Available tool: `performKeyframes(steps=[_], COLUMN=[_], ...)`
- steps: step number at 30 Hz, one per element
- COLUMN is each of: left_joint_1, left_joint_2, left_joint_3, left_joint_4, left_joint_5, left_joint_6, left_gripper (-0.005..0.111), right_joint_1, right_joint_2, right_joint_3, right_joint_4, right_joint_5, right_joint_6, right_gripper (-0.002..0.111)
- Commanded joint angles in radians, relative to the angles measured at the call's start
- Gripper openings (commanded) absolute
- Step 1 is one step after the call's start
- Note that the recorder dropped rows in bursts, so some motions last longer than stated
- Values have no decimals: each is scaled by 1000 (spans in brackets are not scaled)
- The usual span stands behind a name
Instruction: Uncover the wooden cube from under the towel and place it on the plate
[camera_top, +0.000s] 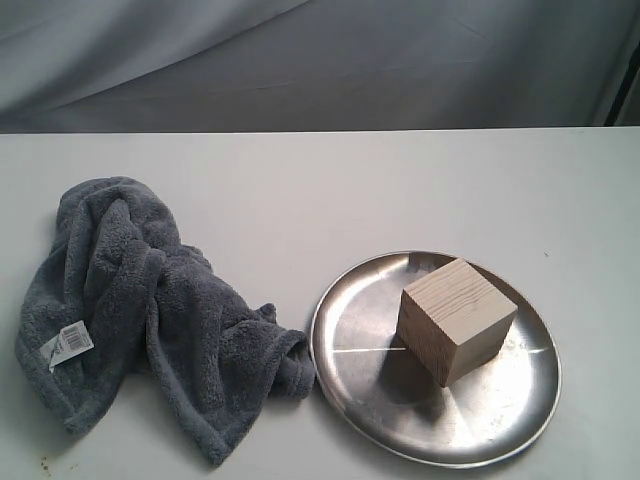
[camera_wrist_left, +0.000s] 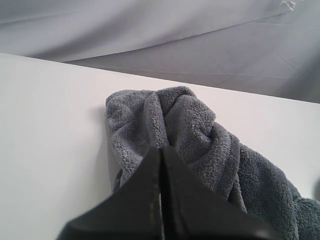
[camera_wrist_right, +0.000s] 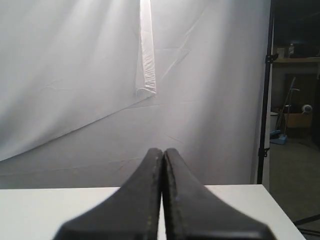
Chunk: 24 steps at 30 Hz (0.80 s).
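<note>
The wooden cube (camera_top: 455, 318) sits uncovered on the plate (camera_top: 345, 385), slightly right of its middle, so the task looks complete. The towel (camera_top: 150, 310) lies crumpled on the bench (camera_top: 350, 190) just left of the plate, out of the way. The left hand (camera_wrist_left: 161, 150) and right hand (camera_wrist_right: 163, 151) are each pressed together, pinching nothing.

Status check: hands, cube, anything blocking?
Both shut, empty: left hand by towel, right hand clear. Uncovered wooden cube sits on plate. Nothing in the way.
</note>
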Motion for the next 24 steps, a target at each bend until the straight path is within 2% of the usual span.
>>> performKeyframes(steps=[1, 9, 11, 18, 24], left_joint_1=[-5, -5, -5, -5, -5], left_joint_2=[-4, -4, -4, -4, -4], left_joint_3=[5, 5, 5, 5, 5], left_joint_4=[-5, -5, -5, -5, -5], left_joint_5=[-9, -9, -9, -9, -9], left_joint_6=[-3, -3, -1, -1, -3], left_gripper=[0, 0, 0, 0, 0], right_joint_1=[-6, -6, -7, -7, -7], right_joint_2=[46, 47, 40, -42, -164], right_joint_3=[69, 193, 193, 193, 193], right_joint_4=[5, -2, -2, -2, -2], right_joint_5=[-160, -254, -189, -148, 29], right_joint_6=[-5, -41, -81, -101, -101], right_gripper=[0, 0, 0, 0, 0])
